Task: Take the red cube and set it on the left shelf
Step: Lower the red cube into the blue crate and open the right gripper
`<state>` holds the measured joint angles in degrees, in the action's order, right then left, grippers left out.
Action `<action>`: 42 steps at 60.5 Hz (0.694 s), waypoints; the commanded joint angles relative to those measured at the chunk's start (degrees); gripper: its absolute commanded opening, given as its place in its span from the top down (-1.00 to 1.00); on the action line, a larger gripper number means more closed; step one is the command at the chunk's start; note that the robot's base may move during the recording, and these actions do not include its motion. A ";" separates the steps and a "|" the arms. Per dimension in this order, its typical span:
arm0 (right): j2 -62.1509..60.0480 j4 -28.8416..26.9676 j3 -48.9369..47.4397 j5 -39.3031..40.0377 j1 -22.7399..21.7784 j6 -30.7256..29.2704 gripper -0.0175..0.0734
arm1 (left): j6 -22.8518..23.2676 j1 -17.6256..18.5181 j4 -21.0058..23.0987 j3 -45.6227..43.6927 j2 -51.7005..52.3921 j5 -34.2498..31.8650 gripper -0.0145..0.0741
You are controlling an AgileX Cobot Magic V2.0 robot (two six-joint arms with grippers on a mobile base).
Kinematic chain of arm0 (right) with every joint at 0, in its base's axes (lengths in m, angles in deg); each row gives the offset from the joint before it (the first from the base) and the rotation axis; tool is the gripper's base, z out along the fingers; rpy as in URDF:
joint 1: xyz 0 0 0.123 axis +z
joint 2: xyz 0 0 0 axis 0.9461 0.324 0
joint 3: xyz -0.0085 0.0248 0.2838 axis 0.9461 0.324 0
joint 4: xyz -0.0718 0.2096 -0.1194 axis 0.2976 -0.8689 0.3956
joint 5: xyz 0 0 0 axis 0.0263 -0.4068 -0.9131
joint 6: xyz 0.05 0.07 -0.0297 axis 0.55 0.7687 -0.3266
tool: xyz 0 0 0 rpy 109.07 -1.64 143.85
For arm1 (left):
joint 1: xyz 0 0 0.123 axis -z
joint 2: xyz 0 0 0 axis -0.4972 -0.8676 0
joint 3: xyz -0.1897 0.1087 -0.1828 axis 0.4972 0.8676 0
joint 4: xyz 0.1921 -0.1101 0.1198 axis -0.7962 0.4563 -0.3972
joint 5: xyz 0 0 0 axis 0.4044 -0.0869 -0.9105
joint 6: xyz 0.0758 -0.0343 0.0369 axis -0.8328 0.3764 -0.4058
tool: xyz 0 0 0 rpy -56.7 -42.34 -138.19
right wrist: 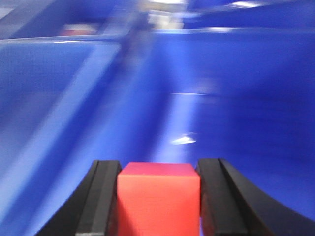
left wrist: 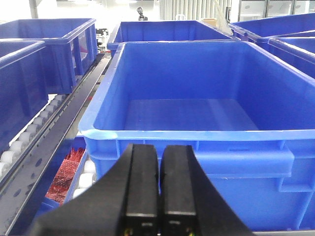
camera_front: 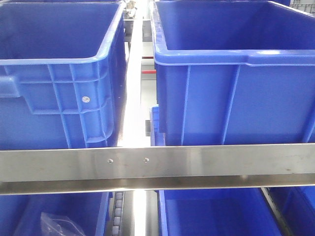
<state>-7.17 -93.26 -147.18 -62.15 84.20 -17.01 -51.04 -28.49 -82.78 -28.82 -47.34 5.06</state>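
The right end effector is pinching the red cube between its two black fingers, one pressed against each side face of the cube. The cube sits square in the grip, its top face showing and its lower part cut off by the frame edge. Behind it the right wrist view is smeared with motion blur: only sloping blue plastic surfaces and a pale streak of reflected light can be made out, so which crate the cube is over cannot be told.

The left end effector has its two black fingers pressed together, with only a thin dark seam between them and nothing held. It hangs just in front of the near wall of a big blue crate, whose bare floor shows over the rim. To the left of that crate runs a roller track, with more blue crates beyond it and behind.

In the front-facing view neither arm appears. The left shelf shows as a brushed steel front rail across the picture, with two small screw heads near its middle. Two blue crates stand on it, a left crate and a right crate, apart, with a bright steel strip between them. Below the rail lie further blue crates, one holding a crumpled clear plastic bag.
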 commanded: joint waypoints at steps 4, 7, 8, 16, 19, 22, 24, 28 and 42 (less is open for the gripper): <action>6.42 0.20 -7.80 3.99 -2.62 -0.50 0.49 | -0.01 0.23 0.00 1.41 0.82 -4.88 0.44; 9.48 0.27 -9.81 2.79 -2.85 -0.50 0.48 | -0.01 0.23 0.00 1.41 0.82 -4.88 0.44; 10.21 0.27 -10.61 2.21 -2.99 -0.50 0.48 | -0.01 0.23 0.00 1.41 0.82 -4.88 0.44; 16.01 0.31 -15.00 -0.19 -2.99 -0.50 0.24 | -0.01 0.23 0.00 1.41 0.82 -4.88 0.44; 17.55 0.31 -16.01 -0.08 -2.99 -0.50 -0.05 | -0.01 0.23 0.00 1.41 0.82 -4.88 0.44; 18.93 0.31 -16.85 0.64 -2.99 -0.50 -0.44 | -0.01 0.23 0.00 1.41 0.82 -4.88 0.44; 19.38 0.31 -17.16 0.85 -2.99 -0.50 -0.61 | -0.01 0.23 0.00 1.41 0.82 -4.88 0.44; 20.19 0.31 -17.75 1.00 -2.99 -0.50 -0.79 | -0.01 0.23 0.00 1.41 0.82 -4.88 0.44; 20.20 0.31 -17.82 1.92 -2.99 -0.50 -0.58 | -0.01 0.23 0.00 1.41 0.82 -4.88 0.44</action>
<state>15.74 -93.15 -162.76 -65.94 81.62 -17.11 -51.04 -28.49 -82.78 -28.82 -47.34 5.06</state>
